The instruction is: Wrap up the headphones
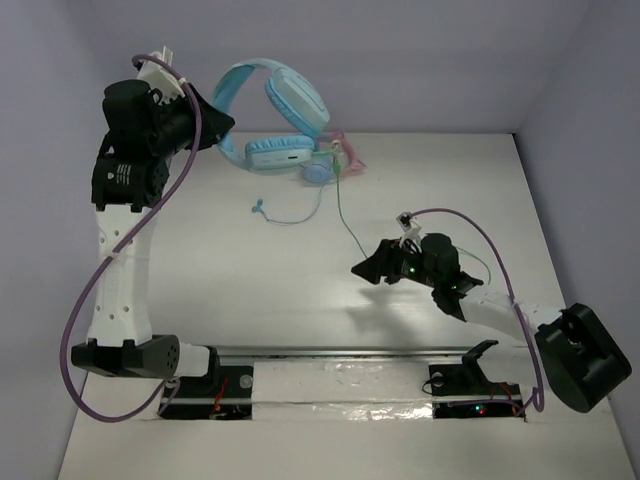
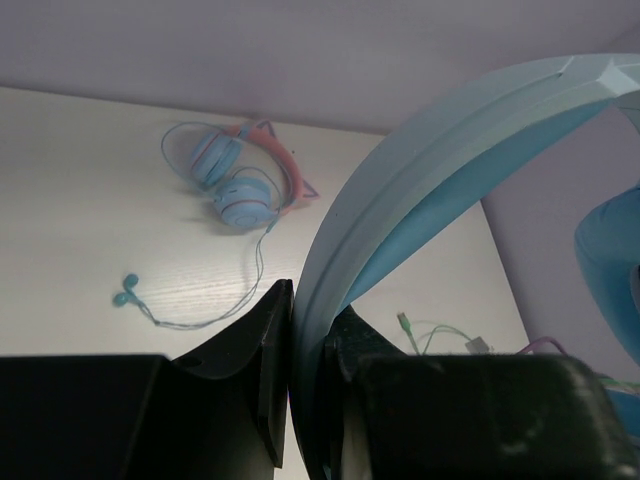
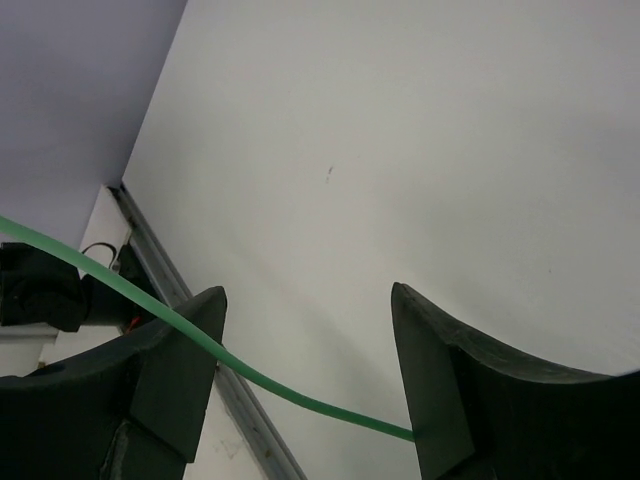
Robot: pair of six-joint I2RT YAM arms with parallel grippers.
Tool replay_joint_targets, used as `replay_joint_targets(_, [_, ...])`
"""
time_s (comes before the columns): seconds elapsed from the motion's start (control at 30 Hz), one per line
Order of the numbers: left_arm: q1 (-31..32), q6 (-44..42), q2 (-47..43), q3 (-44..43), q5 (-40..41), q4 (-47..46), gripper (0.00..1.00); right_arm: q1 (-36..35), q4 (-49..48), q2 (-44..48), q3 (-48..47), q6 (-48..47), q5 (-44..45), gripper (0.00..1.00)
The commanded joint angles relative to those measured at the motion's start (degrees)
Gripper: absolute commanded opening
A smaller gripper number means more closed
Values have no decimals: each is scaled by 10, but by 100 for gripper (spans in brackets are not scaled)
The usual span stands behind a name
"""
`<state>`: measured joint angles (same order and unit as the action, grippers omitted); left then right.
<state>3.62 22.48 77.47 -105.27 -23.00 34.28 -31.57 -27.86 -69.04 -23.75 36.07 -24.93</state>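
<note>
White tabletop (image 1: 300, 300) fills the space in front of you, closed in by pale lilac walls (image 1: 400, 60) at the back and on both sides. A metal rail (image 1: 340, 352) runs along the near edge by the arm bases.

Your left gripper (image 1: 215, 125) is clamped on the wide blue headband (image 2: 440, 150) of the headphones (image 1: 290, 100). In the left wrist view the band is pinched between the two fingers and arches up and away to that hand's right. The cups hang beyond the fingertips. Whether the lower cup touches the table, you cannot tell.

Past that hand, on the table, lie the smaller cat-ear headphones (image 2: 240, 185) and, nearer and to its left, a pair of teal earbuds (image 2: 125, 292) on a thin wire.

Your right gripper (image 1: 365, 270) hovers low over bare table, jaws wide apart. The pale-green cable (image 3: 150, 300) crosses the gap between its fingers, from the left finger's face to the right finger's inner edge. From there it leads up to the headphones, well ahead of this hand.
</note>
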Motion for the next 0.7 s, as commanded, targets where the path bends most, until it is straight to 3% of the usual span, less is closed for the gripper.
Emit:
replay_joint_targets(0.0, [-14, 53, 12, -30, -27, -77, 0, -3, 3, 38, 20, 21, 40, 72])
replay_joint_targets(0.13, [-27, 67, 16, -17, -28, -108, 0, -3, 18, 65, 39, 47, 46, 61])
replay_joint_targets(0.23, [-27, 58, 32, -15, 7, -100, 0, -3, 33, 66, 37, 48, 47, 44])
replay_joint_targets(0.27, [-27, 60, 35, 6, 9, -104, 0, -3, 56, 67, 33, 48, 55, 34])
replay_joint_targets(0.33, [-27, 69, 30, 44, 8, -135, 0, -3, 97, 67, 6, 50, 84, 25])
replay_joint_targets(0.37, [-27, 77, 22, 86, 10, -147, 0, -3, 144, 65, -8, 44, 111, 14])
replay_joint_targets(0.47, [-27, 85, -6, 180, 49, -186, 0, -9, 228, 60, -73, 16, 148, 6])
replay_joint_targets(0.67, [-22, 46, -87, 329, 182, -199, 0, -32, 371, 38, -235, -59, 213, 0])
